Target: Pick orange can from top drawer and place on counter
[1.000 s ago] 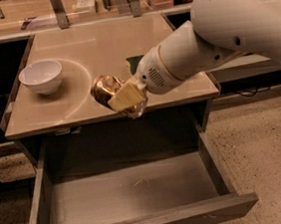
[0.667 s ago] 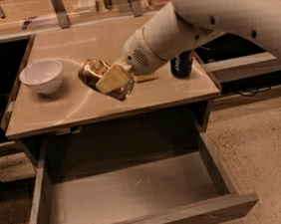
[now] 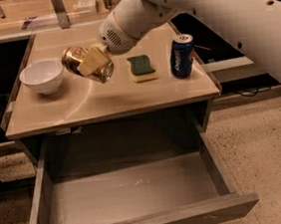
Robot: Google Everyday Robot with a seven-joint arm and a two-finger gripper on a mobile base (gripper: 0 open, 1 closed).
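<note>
My gripper (image 3: 89, 64) is shut on the orange can (image 3: 75, 60), a shiny gold-orange dented can held tilted on its side just above the counter (image 3: 104, 100), between the white bowl and the sponge. The beige finger (image 3: 94, 61) covers part of the can. The top drawer (image 3: 129, 195) is pulled open below the counter, and its grey bottom holds nothing. My white arm reaches in from the upper right.
A white bowl (image 3: 42, 77) stands on the counter's left side. A green and yellow sponge (image 3: 142, 67) lies right of the can. A dark blue can (image 3: 181, 55) stands upright at the right. Another counter (image 3: 25, 16) runs behind.
My gripper has carried the orange can up from the counter's front edge and leftward, farther over the counter. The arm has swung away, uncovering the sponge and the blue can.
</note>
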